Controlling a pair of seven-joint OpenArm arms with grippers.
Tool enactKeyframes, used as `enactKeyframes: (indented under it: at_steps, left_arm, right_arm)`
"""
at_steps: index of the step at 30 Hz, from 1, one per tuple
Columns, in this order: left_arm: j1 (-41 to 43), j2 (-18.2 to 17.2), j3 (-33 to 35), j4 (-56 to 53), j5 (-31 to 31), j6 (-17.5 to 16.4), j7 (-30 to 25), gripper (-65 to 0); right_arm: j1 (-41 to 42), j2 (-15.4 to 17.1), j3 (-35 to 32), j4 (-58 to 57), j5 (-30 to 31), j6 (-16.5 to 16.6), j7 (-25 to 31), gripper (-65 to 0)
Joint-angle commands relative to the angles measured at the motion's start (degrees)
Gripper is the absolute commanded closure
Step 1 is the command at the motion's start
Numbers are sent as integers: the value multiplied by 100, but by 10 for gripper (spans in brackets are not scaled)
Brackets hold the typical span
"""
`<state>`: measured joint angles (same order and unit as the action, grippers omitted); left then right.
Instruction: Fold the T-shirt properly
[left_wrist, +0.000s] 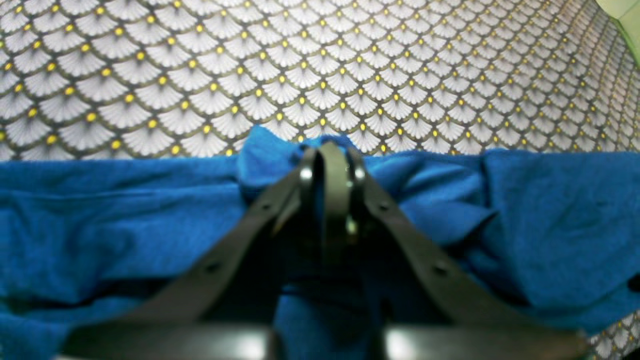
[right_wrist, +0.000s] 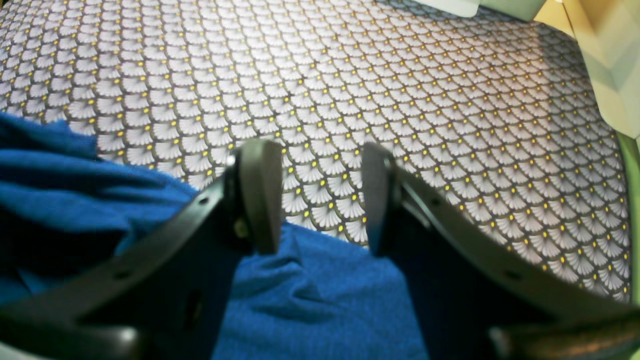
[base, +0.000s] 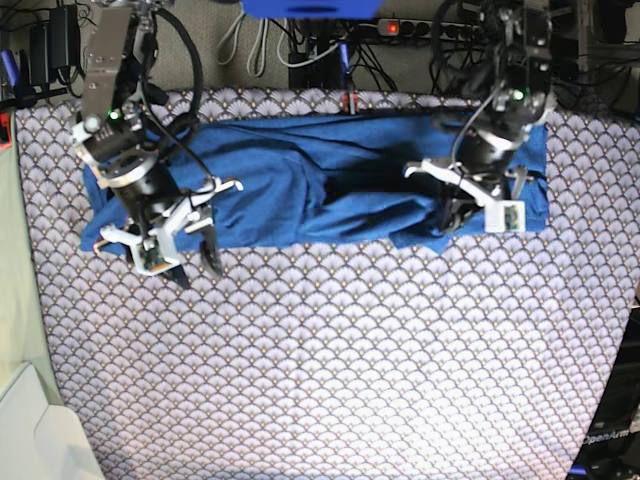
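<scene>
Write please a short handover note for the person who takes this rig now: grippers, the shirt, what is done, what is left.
Left gripper: shut on a bunched edge of the T-shirt.
Right gripper: open, holding nothing, over the near edge of the shirt at its other end.
T-shirt: lies as a long wrinkled band across the far side of the patterned tablecloth.
Done: it looks folded lengthwise once, loosely.
Left: smooth it and fold the ends in to a compact shape.
</scene>
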<state>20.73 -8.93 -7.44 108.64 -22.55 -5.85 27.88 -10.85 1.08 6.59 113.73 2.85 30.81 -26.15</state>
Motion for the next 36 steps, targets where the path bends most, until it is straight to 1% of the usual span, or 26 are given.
enactKeyframes:
  at_steps: [1, 9, 14, 21, 25, 36]
  left_arm:
    - [50, -70, -69, 165, -36, -18, -164, -4]
    - [384, -79, -113, 173, 17, -18, -164, -4]
    - [507, -87, -368, 226, 17, -18, -164, -4]
    - [569, -87, -922, 244, -18, -26, -164, -4]
    - [577, -79, -913, 279, 17, -26, -164, -4]
    - [648, -79, -913, 296, 17, -26, -146, -4]
  right_arm:
    - [52, 10, 5, 95, 88, 18, 167, -269]
    - [61, 10, 5, 95, 88, 18, 167, -269]
    - [70, 10, 5, 95, 88, 18, 167, -269]
    - [70, 2, -4, 95, 88, 27, 167, -269]
    - [79, -130, -4, 95, 88, 36, 167, -269]
    - [87, -139, -4, 95, 88, 36, 167, -269]
